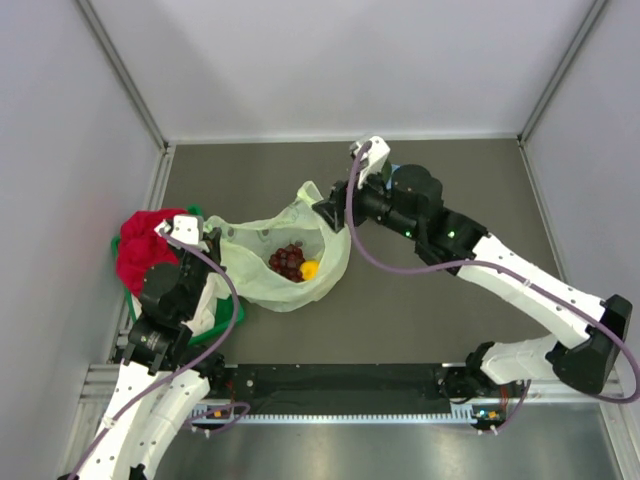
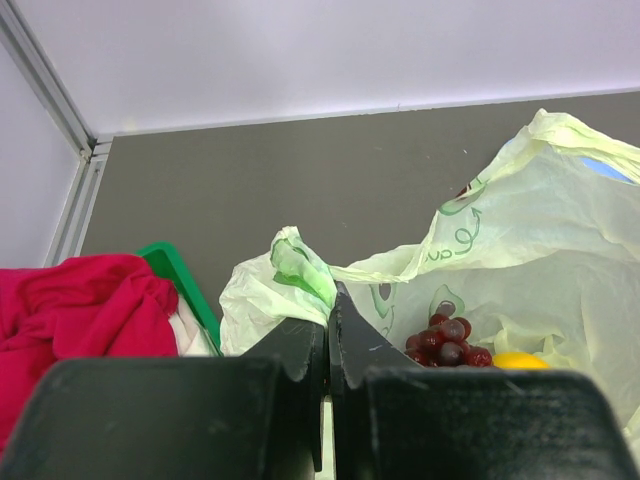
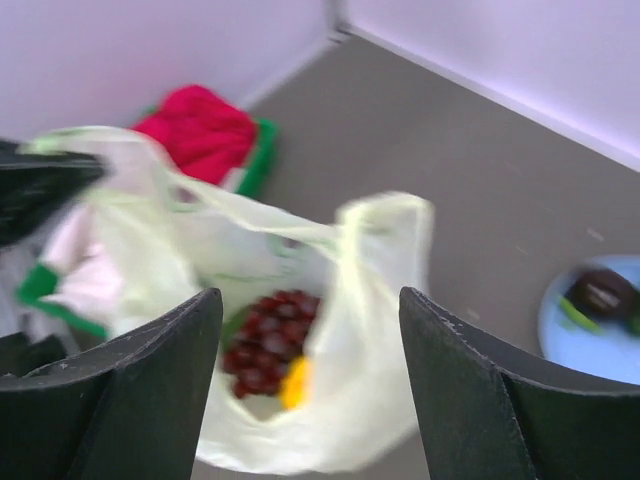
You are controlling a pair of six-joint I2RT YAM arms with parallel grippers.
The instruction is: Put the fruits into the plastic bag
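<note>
A pale yellow-green translucent plastic bag [image 1: 262, 262] lies crinkled and gaping on the dark grey desk [image 1: 400, 320], left of the desk's middle and nearer its left edge than its right. Inside the bag, a dark red grape bunch [image 1: 288, 260] rests on the bottom, and a round orange-yellow citrus [image 1: 310, 268] sits touching it on the side toward the right edge.

The left end effector [image 1: 213, 240] is at the bag's left rim. In the left wrist view its fingers [image 2: 300, 345] are pressed together, pinching a bunched fold of the bag's edge and holding it raised. Just left of it, by the left edge of the desk, a crumpled red cloth [image 1: 145, 245] is heaped over a green tray [image 1: 232, 316], with a white cloth [image 2: 190, 335] showing beneath the red one.

The right end effector [image 1: 330, 212] hangs over the bag's far right rim, beside an upright loop of plastic. In the right wrist view its two dark fingers [image 3: 150, 390] are spread wide, with the open bag, grapes and citrus visible below and between them. They grip nothing.

Toward the far right of the desk, the right wrist view shows a round blue plate [image 3: 560, 345] well apart from the bag, carrying a small dark fruit [image 3: 600, 293]; a green shape [image 3: 572, 315] beside it is too blurred to name
</note>
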